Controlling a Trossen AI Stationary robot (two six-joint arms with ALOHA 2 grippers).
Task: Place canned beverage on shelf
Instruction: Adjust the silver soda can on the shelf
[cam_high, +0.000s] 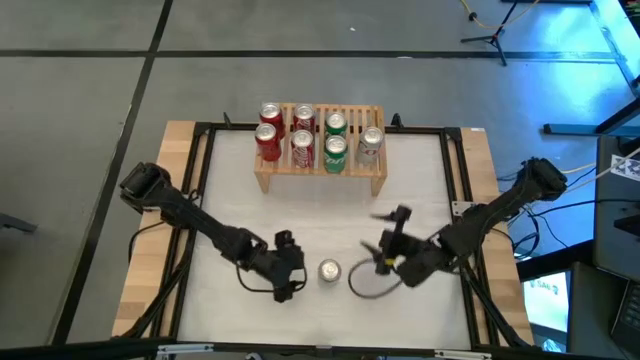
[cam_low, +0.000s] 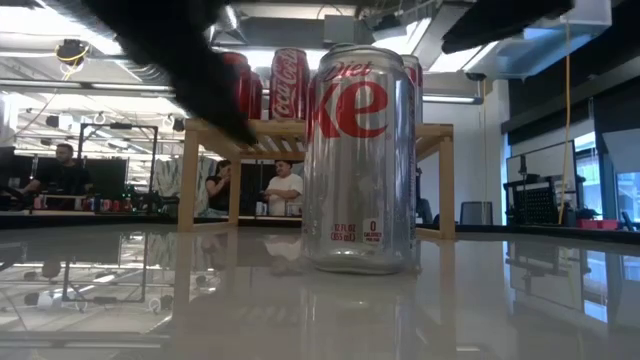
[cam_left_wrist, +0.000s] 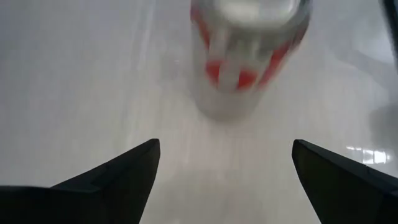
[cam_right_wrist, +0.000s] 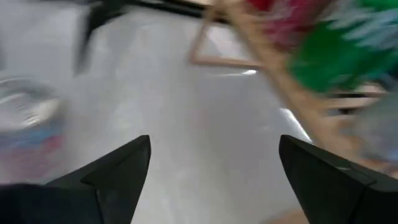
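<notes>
Diet Coke can (cam_high: 329, 270) stands upright on the white worktop (cam_high: 330, 215) near its front edge, between the two hands and touching neither. Left hand (cam_high: 286, 268) sits just beside the can, fingers (cam_left_wrist: 118, 180) spread wide and holding nothing. Right hand (cam_high: 386, 252) waits on the can's other side, a little farther off, also wide open and empty. Bare worktop lies open between the can and the shelf (cam_high: 320, 175) at the back edge, whose slatted top carries seven cans (cam_high: 300, 135).

Overhead, table-level, two wrist views
</notes>
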